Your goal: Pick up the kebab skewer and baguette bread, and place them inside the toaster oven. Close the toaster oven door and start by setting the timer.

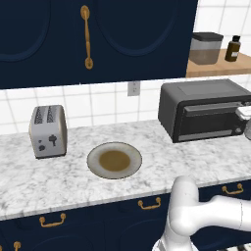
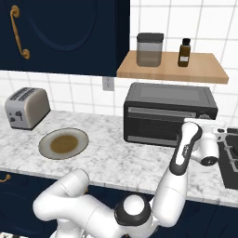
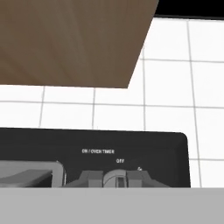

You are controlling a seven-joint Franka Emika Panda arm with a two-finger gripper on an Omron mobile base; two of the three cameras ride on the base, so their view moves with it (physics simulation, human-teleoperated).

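Note:
The toaster oven (image 1: 206,110) (image 2: 169,114) stands on the marble counter with its glass toaster oven door (image 1: 211,121) (image 2: 155,122) closed. My gripper (image 3: 116,179) (image 2: 217,132) (image 1: 243,117) is at the oven's right-hand control panel. In the hand view its two fingers (image 3: 89,177) press against either side of the grey timer knob (image 3: 116,177), under the "ON / OVEN TIMER" and "OFF" labels. The kebab skewer and baguette bread are out of view.
A round plate (image 1: 114,160) (image 2: 63,143) with a brown centre lies on the counter, left of the oven. The silver two-slot toaster (image 1: 48,131) (image 2: 27,108) stands further left. A wooden shelf (image 2: 172,69) above the oven carries a jar and a bottle. A stove edge (image 2: 230,160) is at the right.

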